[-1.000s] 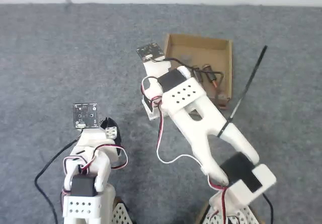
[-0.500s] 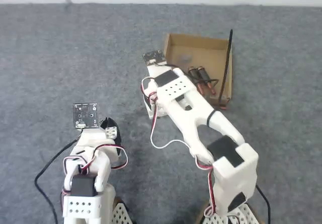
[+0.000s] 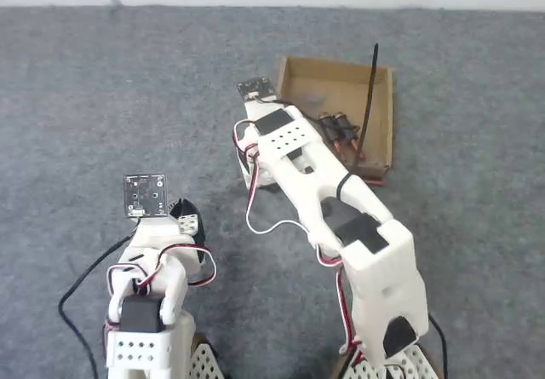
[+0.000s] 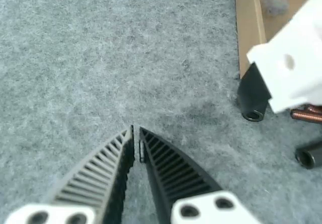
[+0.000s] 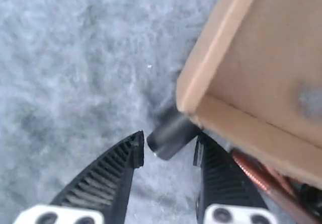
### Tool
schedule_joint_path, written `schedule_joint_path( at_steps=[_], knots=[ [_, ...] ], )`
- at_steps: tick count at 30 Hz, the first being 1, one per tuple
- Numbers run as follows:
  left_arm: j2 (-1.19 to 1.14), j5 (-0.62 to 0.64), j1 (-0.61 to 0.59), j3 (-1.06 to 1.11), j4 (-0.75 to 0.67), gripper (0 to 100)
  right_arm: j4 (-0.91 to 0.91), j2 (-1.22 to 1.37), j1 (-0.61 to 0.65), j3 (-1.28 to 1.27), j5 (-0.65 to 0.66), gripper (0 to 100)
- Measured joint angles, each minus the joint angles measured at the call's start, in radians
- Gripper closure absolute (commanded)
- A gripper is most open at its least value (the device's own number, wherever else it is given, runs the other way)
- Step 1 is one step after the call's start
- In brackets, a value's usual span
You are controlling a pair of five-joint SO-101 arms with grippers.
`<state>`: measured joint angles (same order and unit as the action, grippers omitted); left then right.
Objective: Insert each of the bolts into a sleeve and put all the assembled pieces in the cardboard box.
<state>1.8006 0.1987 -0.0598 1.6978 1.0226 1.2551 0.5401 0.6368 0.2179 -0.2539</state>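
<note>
Right gripper is straddling a black sleeve on the desk at the cardboard box corner with jaws wide, while left gripper is idling with jaws closed and bolts are lying loose, so assembly is looking partly done.

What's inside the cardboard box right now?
In the cardboard box, a few copper-coloured bolts with dark ends lie beside the right arm. That arm covers the box's near left part, so anything there is hidden.

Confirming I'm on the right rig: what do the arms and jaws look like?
The left arm and right arm are white plastic with black motors, thin red and white wires, and a small board at each wrist. The jaws are black, pointed, ribbed inside.
</note>
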Motion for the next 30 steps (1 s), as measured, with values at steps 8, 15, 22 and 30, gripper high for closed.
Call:
schedule_joint_path(
  at_steps=[8,15,22,30],
  knots=[
    [0.000,0.000,0.000,0.000,0.000,99,0.000,0.087,0.000,0.057,-0.084,85.0],
    [0.000,0.000,0.000,0.000,0.000,99,0.000,0.117,-0.005,0.080,-0.089,99.8],
    [0.000,0.000,0.000,0.000,0.000,99,0.008,0.117,-0.023,0.080,-0.089,99.0],
    [0.000,0.000,0.000,0.000,0.000,99,0.212,0.009,-0.015,0.078,-0.089,99.2]
  ],
)
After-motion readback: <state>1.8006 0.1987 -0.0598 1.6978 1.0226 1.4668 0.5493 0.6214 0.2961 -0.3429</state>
